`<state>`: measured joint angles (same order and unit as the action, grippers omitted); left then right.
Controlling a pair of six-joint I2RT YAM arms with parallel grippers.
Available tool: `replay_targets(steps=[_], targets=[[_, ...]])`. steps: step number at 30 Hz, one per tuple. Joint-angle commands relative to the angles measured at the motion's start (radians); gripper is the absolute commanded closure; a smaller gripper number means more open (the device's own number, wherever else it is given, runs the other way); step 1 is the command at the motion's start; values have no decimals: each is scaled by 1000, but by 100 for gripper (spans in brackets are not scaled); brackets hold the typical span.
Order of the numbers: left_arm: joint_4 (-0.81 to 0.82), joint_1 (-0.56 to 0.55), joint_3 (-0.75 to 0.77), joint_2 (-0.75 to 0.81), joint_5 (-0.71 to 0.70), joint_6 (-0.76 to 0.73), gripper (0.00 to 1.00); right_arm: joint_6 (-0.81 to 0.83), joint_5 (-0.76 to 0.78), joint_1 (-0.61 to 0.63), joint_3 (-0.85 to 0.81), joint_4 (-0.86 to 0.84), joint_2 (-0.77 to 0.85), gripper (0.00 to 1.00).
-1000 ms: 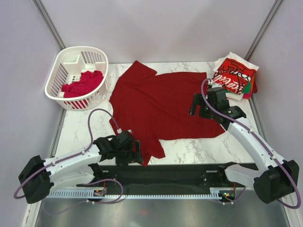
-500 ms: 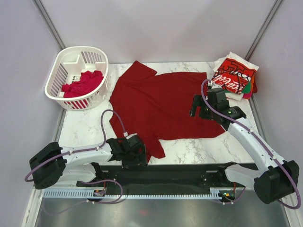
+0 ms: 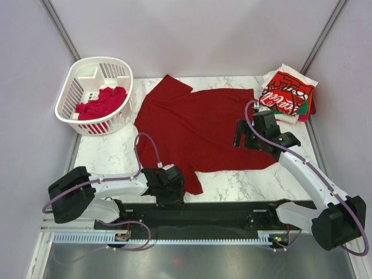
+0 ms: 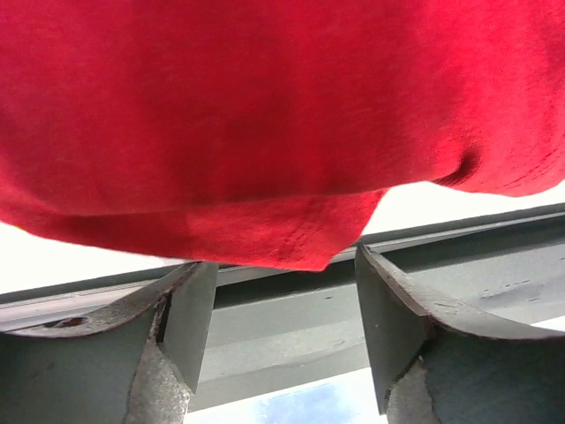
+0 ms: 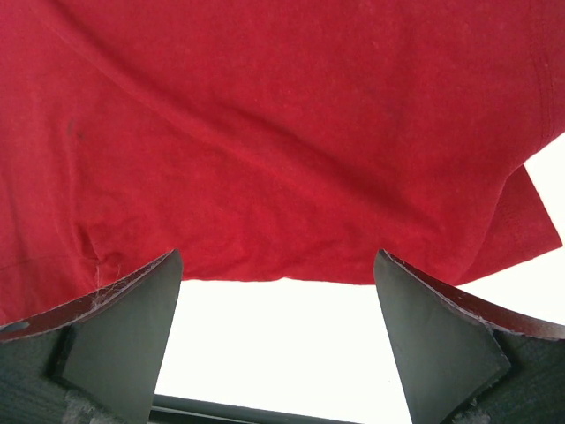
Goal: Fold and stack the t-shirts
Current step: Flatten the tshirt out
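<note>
Swinging right along the bench (image 3: 104, 157), the left claw (image 3: 172, 185) has reached the near corner of the dark red t-shirt (image 3: 197, 128) spread mid-bench. Left wrist: jaws apart, hem corner (image 4: 296, 243) at their tips, ungripped. Right wrist: right claw (image 5: 278, 265) wide open over the shirt's side edge. Limp, light cloth, likely; pinch hemmed corners.

Dark red t-shirt (image 3: 197, 131); white desk (image 3: 99, 154), grey marble veining; white slotted basket (image 3: 65, 96), crimson t-shirt (image 3: 103, 103) inside; red Coca-Cola t-shirt (image 3: 285, 93), white script; white t-shirt (image 3: 283, 68), green t-shirt (image 3: 302, 109) beneath.
</note>
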<state>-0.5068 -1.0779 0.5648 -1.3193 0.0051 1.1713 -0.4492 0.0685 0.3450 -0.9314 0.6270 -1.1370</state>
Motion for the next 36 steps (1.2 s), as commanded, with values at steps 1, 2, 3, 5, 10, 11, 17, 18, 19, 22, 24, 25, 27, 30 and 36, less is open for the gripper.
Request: replay_targets(steps=[1,2,3,5,10,11,17,18,19,22,24,25,27,30,36], targets=[[182,9,53,-50,-226,17,30,17,8,3,8,-18,2,2],[182,7,63,-57,-237,21,31,20,8,2,9,-18,3,2],[182,7,67,-63,-243,25,34,21,8,3,12,-18,5,2],[180,7,73,-78,-260,31,37,29,7,3,17,-18,5,2],[175,7,64,-93,-284,53,63,40,4,3,31,-23,6,2],[174,7,61,-89,-292,56,67,40,2,2,34,-24,6,2],[149,7,15,-32,-316,70,98,40,-10,3,45,-38,5,2],[145,7,11,-8,-318,64,98,38,-13,3,46,-39,3,2],[139,7,1,8,-321,60,98,38,-13,3,46,-39,2,2],[96,7,-12,77,-314,48,98,33,-22,3,45,-41,2,2],[45,7,-17,118,-289,47,98,35,-24,3,46,-42,9,2],[28,7,-23,158,-268,45,98,30,-10,3,46,-33,19,2],[-45,7,-31,233,-255,50,98,11,58,3,54,-20,32,2],[-172,9,-46,328,-263,79,98,-20,100,3,80,-15,63,2],[-349,7,-98,616,-300,160,98,-160,353,2,120,80,89,2]])
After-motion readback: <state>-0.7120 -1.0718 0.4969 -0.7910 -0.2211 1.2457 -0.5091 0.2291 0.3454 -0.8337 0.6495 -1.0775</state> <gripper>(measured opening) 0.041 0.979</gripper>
